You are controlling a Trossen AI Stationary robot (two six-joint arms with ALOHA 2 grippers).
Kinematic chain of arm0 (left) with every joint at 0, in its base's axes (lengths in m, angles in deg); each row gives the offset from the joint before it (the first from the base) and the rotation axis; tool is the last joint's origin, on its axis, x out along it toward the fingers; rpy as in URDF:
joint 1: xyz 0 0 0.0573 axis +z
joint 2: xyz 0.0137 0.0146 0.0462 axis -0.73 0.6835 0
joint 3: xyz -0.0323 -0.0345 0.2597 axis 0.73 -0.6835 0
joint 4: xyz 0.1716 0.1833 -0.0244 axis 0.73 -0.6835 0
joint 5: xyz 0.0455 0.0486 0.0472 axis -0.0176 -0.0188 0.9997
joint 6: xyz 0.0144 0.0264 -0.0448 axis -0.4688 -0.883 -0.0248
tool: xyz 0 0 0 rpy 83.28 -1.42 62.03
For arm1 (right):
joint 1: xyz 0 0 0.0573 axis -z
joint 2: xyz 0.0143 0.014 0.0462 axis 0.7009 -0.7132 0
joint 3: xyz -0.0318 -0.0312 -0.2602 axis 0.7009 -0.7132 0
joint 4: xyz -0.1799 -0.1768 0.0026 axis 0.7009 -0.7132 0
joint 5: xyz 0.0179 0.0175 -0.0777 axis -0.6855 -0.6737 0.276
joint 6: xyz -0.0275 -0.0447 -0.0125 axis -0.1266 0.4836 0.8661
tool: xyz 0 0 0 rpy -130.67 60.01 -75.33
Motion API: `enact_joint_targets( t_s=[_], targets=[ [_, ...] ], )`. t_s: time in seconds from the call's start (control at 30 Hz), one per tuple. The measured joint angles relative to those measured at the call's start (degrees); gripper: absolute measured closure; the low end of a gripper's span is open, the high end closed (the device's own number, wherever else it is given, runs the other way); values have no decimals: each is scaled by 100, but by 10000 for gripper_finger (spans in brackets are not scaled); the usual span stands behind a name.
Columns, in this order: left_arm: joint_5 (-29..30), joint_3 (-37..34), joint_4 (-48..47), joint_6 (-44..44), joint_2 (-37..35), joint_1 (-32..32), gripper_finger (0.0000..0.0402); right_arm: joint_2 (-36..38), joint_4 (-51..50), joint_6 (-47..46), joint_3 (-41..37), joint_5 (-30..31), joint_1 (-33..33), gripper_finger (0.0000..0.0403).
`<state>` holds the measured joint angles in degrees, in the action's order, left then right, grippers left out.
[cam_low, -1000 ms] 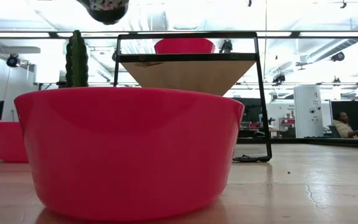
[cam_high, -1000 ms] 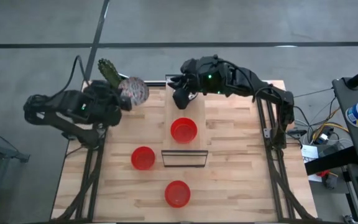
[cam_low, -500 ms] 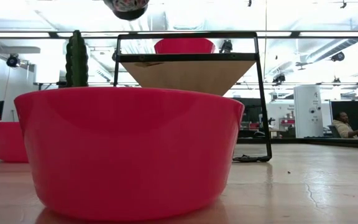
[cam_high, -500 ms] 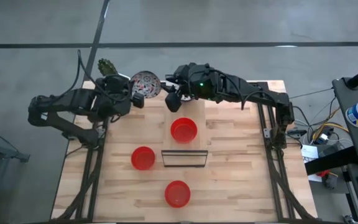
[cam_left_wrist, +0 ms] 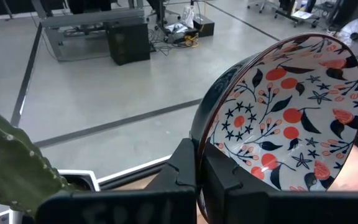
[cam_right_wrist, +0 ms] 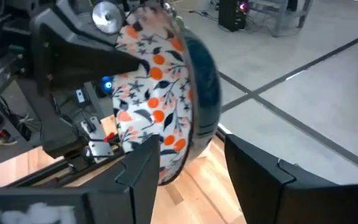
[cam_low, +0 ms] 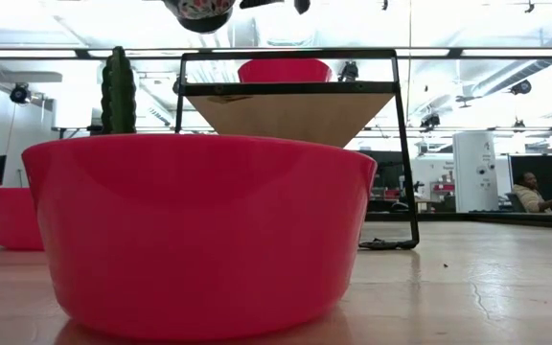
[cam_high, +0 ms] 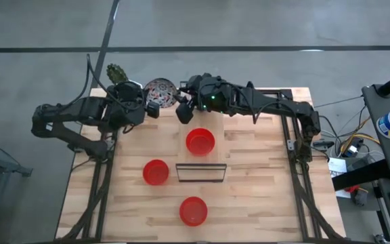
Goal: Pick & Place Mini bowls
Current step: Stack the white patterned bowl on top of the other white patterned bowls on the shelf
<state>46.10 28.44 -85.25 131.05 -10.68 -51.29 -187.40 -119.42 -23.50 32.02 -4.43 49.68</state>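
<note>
Left gripper (cam_left_wrist: 197,177) was clamped on the rim of the patterned bowl (cam_high: 158,90), held aloft at upper centre of the high view. The wrist views revealed its floral interior. Right gripper (cam_right_wrist: 188,165), fingers spread, straddled the opposite rim. Three red bowls (cam_high: 200,142) occupied the table (cam_high: 263,183).

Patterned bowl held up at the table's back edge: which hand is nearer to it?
Left. The left hand grips the patterned bowl by its rim; the right hand is open, straddling its opposite rim and closing.
</note>
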Motion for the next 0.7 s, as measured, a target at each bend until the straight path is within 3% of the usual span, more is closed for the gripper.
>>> enact_joint_targets(
  t_s=[0.37,0.7],
  targets=[
    [-180,-4,384,-221,4,2,400,2,22,-22,0,-56,144,287],
    [-186,-7,492,-213,27,-4,398,2,37,-100,2,-198,242,381]
  ],
)
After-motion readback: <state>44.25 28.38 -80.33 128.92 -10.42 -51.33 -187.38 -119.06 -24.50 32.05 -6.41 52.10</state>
